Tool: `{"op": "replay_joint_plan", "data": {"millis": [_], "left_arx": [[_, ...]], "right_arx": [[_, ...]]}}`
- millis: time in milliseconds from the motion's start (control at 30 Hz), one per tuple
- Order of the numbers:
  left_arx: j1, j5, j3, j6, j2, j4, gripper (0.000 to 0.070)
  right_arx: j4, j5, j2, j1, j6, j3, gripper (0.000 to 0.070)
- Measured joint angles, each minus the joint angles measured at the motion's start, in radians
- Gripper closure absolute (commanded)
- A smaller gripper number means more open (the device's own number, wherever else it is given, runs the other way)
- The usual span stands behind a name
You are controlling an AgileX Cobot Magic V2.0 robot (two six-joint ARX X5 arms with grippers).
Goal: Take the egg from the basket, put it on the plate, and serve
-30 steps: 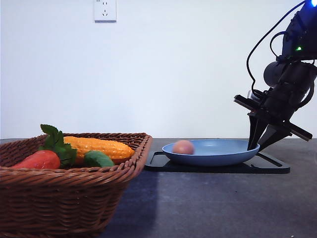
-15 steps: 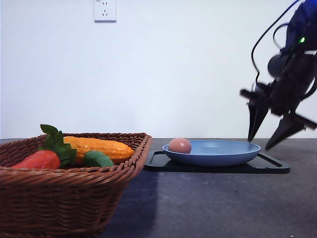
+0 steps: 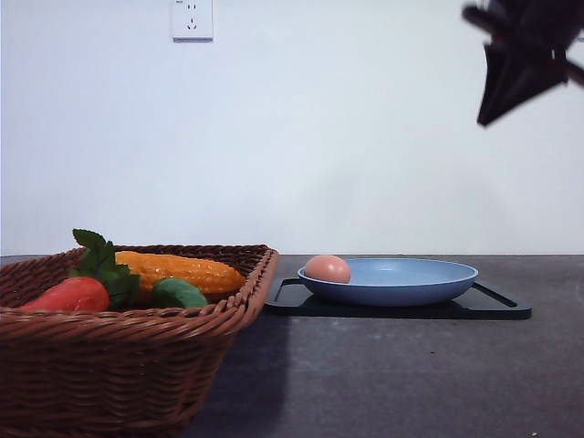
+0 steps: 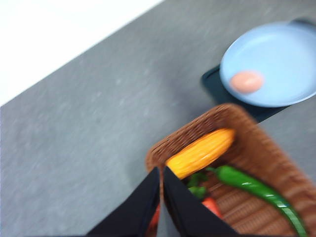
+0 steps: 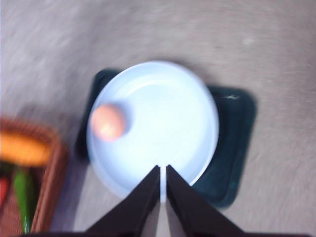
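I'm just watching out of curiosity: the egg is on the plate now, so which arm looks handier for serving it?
Probably the right. Its tool hangs above the plate holding the egg. The left tool is over the basket, away from it.

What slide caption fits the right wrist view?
Shut right gripper above blue plate holding the egg.

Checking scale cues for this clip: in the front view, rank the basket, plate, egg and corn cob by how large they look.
1. basket, though it sits nearest the camera, which inflates it
2. plate
3. corn cob
4. egg
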Motion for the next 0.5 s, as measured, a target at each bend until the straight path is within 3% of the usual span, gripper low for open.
{"op": "replay_joint_plan", "data": {"millis": [133, 233, 500], "left_arx": [[0.102, 0.035, -0.010, 0.014, 0.024, 0.011, 0.0700], [0.199, 0.108, -0.044, 0.015, 0.013, 0.042, 0.0700], [0.384, 0.314, -0.288, 0.014, -0.122, 0.268, 0.0700]], "right_arx": [[-0.046, 0.110, -0.093, 0.096, -0.036, -0.014, 0.0700], [-0.043, 0.194, -0.171, 0.172, -0.047, -0.065, 0.0700], [0.125, 0.381, -0.430, 0.362, -0.054, -0.350, 0.0700]]}}
